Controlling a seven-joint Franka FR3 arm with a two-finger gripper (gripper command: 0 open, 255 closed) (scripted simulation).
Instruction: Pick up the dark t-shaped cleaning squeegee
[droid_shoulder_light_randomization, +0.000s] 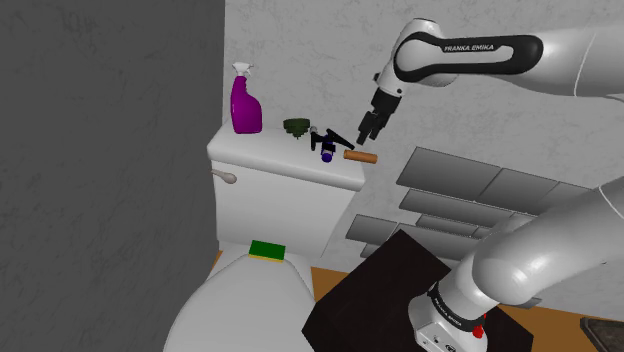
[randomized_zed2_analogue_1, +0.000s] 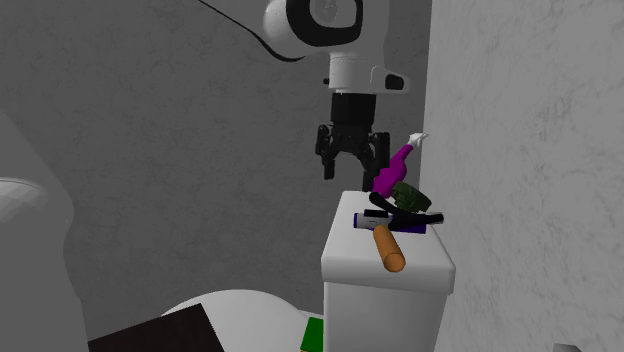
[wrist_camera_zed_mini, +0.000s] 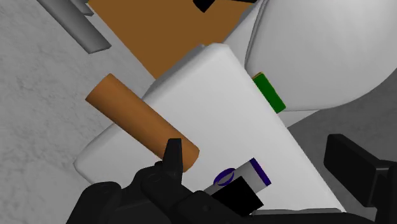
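Overhead, above the toilet tank lid (droid_shoulder_light_randomization: 270, 152), the end effector (randomized_zed2_analogue_1: 350, 170) hung wide open, gripping nothing. A dark squeegee (randomized_zed2_analogue_1: 424, 216) lay flat near the lid's wall-side edge, its long bar roughly crosswise, just behind a brown cylinder (randomized_zed2_analogue_1: 388, 250).

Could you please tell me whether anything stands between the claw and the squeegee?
Nothing visible does: open air separates the open claw from the black squeegee on the tank lid. The brown cylinder and the blue-ended tube lie close beside it.
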